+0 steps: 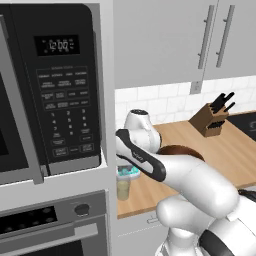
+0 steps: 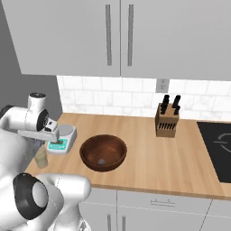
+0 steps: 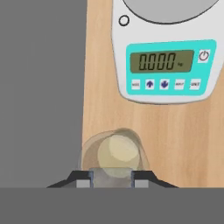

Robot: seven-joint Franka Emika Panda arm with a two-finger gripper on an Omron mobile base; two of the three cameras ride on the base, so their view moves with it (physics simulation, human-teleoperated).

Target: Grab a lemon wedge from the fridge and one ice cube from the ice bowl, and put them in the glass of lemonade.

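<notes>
Hovering straight above the glass of lemonade (image 3: 113, 154) at the counter's left end, beside the kitchen scale (image 3: 168, 65). Gripper (image 3: 112, 178) jaws slightly parted; anything between them: cannot tell. Ice bowl (image 2: 103, 151) nearby with one cube (image 2: 102, 160). Likely a drop-in step; completion unclear.

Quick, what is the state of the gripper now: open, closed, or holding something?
Gripper: above the glass of lemonade, fingers slightly apart with something pale grey between them; a grip cannot be told.

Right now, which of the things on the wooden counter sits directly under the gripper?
The glass of lemonade, at the counter's left end. In the hand view it sits just beyond the gripper; the scale lies further on, and in the base views the ice bowl and knife block are off to the right.
</notes>
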